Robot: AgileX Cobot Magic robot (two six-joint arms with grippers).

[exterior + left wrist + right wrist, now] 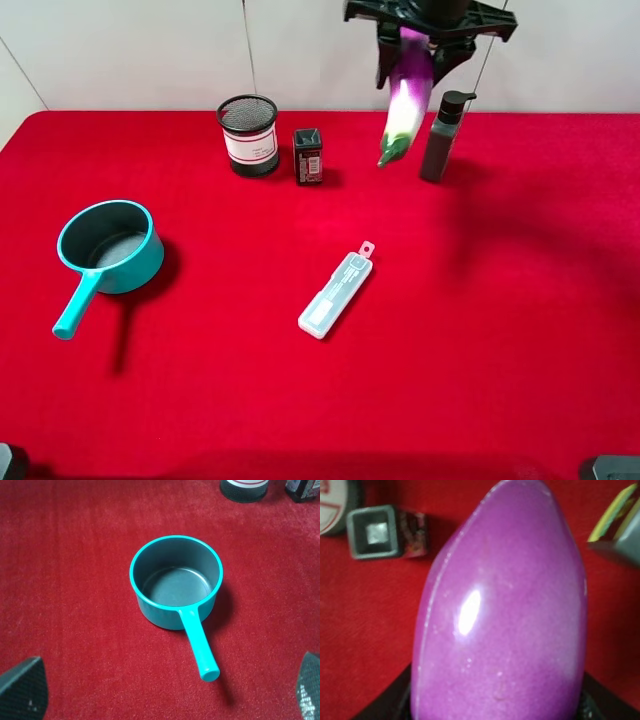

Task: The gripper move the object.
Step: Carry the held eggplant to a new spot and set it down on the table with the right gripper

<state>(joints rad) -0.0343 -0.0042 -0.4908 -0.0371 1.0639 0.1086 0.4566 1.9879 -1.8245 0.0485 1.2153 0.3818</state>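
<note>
- A red table (pixel 500 350) is seen beneath everything.
- The right gripper (pixel 412 58) is seen high over the far edge, its fingers clamped on the thick purple end of the eggplant (pixel 405 110).
- The left gripper (pixel 165 692) is shown only in its wrist view, with its fingers spread wide and nothing gripped.
- A teal saucepan (pixel 110 245) is set at the left, its handle pointed toward the near edge.
- The eggplant is held in the air, stem down, clear of the table.
- A dark pump bottle (pixel 440 140) is stood upright just beside it.
- A mesh cup (pixel 248 135) is placed at the far side.
- A clear plastic case (pixel 335 293) is laid flat near the middle.
- A small black box (pixel 308 155) is stood just beside the cup.
</note>
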